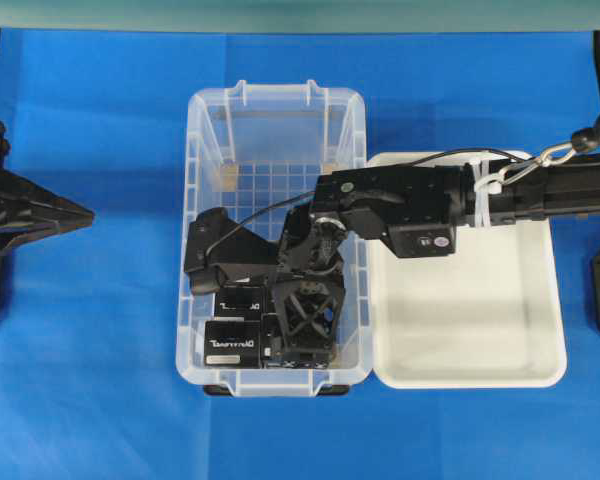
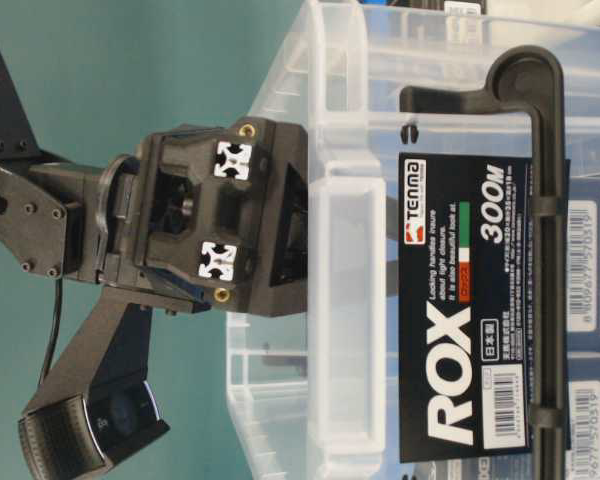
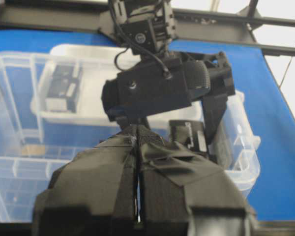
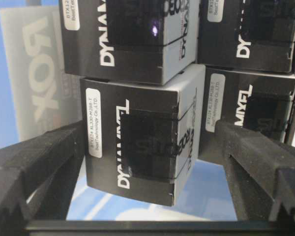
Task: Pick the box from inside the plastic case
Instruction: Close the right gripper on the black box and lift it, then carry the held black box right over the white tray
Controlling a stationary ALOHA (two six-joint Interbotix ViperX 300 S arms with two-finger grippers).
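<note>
Inside the plastic case, near end, right gripper points down with fingers spread wide either side of the box, not touching it. More identical boxes packed alongside. Left gripper off to the side over the blue bench, fingers pressed together. White tray beside case.

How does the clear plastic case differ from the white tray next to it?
The plastic case is see-through with a grid floor; the white tray is opaque and smooth. The plastic case holds black boxes; black boxes show in the white tray too. Both are rectangular and stand on the blue cloth.
</note>
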